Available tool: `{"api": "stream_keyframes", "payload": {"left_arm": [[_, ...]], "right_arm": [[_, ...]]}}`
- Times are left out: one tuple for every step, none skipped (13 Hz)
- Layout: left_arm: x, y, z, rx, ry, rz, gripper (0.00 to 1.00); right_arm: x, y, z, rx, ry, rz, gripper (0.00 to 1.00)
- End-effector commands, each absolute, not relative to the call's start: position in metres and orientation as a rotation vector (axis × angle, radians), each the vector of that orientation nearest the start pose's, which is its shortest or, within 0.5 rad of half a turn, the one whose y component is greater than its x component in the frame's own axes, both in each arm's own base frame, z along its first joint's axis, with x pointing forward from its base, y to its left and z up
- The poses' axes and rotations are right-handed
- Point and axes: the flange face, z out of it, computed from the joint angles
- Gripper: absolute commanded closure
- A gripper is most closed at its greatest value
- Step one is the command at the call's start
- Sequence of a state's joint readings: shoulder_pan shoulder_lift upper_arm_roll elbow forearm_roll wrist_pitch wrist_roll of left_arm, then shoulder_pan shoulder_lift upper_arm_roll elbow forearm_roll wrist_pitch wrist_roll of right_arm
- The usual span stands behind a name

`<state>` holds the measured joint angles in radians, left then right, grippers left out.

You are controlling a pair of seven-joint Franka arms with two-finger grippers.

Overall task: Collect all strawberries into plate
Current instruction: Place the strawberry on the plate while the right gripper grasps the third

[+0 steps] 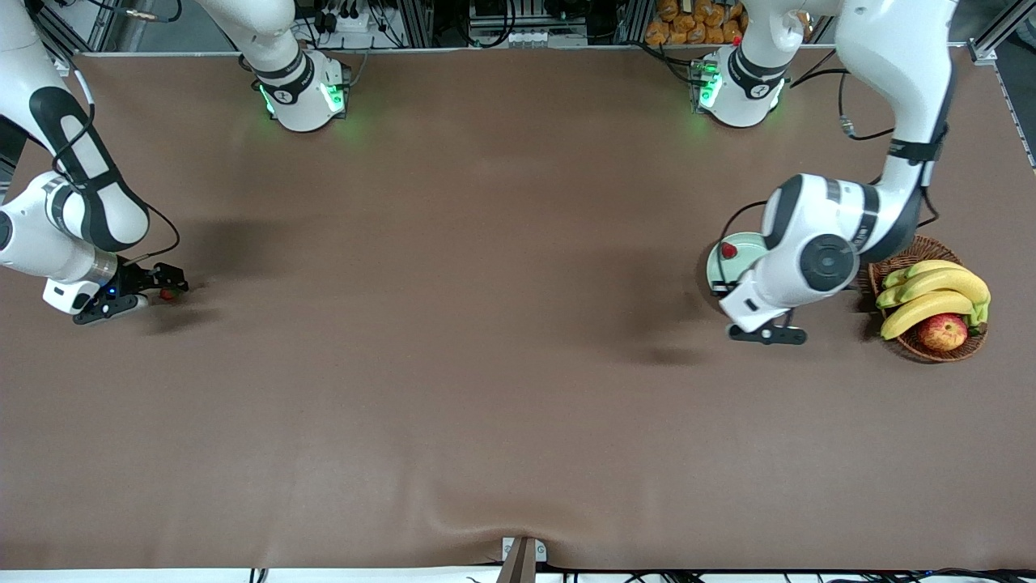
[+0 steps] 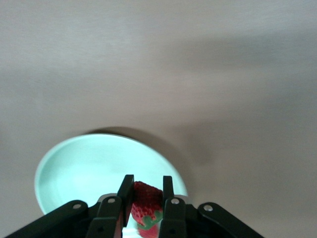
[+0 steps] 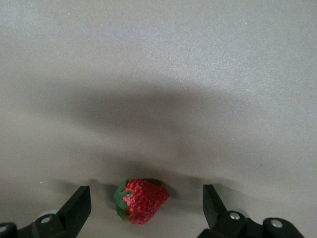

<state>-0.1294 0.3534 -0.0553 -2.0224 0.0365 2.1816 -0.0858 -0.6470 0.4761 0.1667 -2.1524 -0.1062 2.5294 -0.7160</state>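
A pale mint-green plate (image 1: 727,271) sits toward the left arm's end of the table, and one strawberry (image 1: 729,250) lies in it. The left arm's wrist hangs over this plate and hides its hand in the front view. In the left wrist view my left gripper (image 2: 147,182) is shut on a second strawberry (image 2: 146,202) above the plate (image 2: 84,168). Toward the right arm's end, my right gripper (image 1: 166,291) is down at the table, open, with a third strawberry (image 3: 141,201) lying on the cloth between its fingers (image 3: 79,198), touching neither.
A brown wicker basket (image 1: 931,245) with bananas (image 1: 931,285) and a red-yellow apple (image 1: 943,332) stands beside the plate, at the table's edge on the left arm's end. Brown cloth covers the table.
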Motion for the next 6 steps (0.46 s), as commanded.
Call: {"api": "stream_keyframes", "payload": {"left_arm": [[0.557,-0.067,0.251,-3.086,0.261,0.289,0.88],[0.552,-0.066,0.240,-3.084,0.261,0.327,0.85],[0.546,-0.066,0.224,-3.080,0.261,0.367,0.81],[0.540,-0.066,0.212,-3.080,0.263,0.379,0.77],[0.535,-0.064,0.206,-3.080,0.260,0.382,0.65],[0.534,-0.064,0.205,-3.079,0.257,0.387,0.36]], "right_arm": [[0.496,-0.259,0.170,-3.041,-0.480,0.090,0.52],[0.496,-0.259,0.169,-3.038,-0.480,0.096,0.79],[0.495,-0.259,0.169,-3.035,-0.484,0.102,0.94],[0.494,-0.258,0.169,-3.032,-0.486,0.108,1.00],[0.494,-0.258,0.169,-3.031,-0.489,0.108,1.00],[0.494,-0.258,0.169,-3.029,-0.491,0.112,1.00]]}}
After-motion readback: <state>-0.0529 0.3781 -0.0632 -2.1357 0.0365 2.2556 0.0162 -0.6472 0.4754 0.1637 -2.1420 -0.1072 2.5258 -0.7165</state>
